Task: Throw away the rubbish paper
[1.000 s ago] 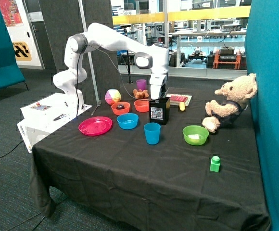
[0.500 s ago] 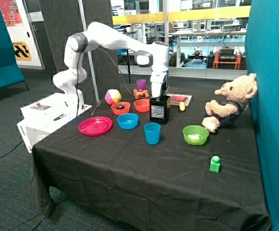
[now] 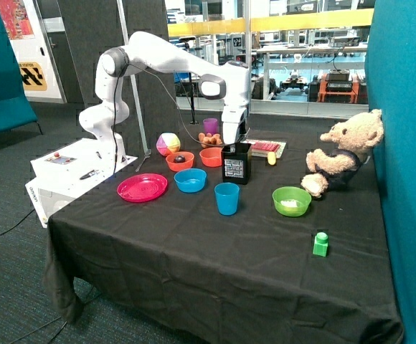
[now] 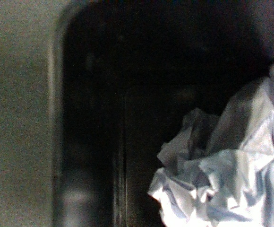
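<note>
A crumpled white rubbish paper (image 4: 222, 184) fills one corner of the wrist view, lying against the dark inner wall of the black bin (image 4: 104, 118). In the outside view the black bin (image 3: 237, 166) stands mid-table behind the blue cup, and my gripper (image 3: 234, 143) hangs straight down at its open mouth. Another white paper wad (image 3: 290, 204) lies in the green bowl (image 3: 276, 197), nearer the teddy bear. Whether the paper in the bin is held or lying loose is not visible.
Around the bin stand a blue cup (image 3: 227, 198), a blue bowl (image 3: 190, 180), two orange bowls (image 3: 179, 162), a pink plate (image 3: 142, 188) and a purple cup (image 3: 210, 126). A teddy bear (image 3: 344, 154) sits by the teal wall. A green block (image 3: 320, 244) lies near the front.
The gripper is still at the mouth of the bin. The bin has shifted slightly; nothing else on the table has moved.
</note>
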`<state>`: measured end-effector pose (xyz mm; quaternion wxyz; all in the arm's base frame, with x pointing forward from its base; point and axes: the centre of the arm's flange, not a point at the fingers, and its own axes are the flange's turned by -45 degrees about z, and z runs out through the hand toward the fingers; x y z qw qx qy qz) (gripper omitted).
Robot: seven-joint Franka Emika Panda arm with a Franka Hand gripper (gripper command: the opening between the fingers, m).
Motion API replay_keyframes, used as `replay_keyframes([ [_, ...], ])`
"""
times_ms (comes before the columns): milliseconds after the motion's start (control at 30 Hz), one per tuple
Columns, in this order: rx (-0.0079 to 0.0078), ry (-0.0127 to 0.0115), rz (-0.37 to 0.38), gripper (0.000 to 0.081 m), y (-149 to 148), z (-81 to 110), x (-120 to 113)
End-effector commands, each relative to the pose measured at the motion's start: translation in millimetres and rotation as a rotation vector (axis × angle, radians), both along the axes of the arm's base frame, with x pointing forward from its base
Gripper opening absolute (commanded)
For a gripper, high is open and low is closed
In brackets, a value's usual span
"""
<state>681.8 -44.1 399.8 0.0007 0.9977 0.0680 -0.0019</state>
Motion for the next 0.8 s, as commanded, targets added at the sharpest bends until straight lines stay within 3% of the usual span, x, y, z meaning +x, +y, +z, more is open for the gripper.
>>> replay_keyframes([
  [0,0.0016,-0.0038,-0.017,0.0000,-10,-6.4,-10],
  [400,0.0016,-0.0038,-0.018,0.0000,-12,9.4,-6],
  [767,0.0017,-0.0037,0.008,0.0000,5,30.9,3],
])
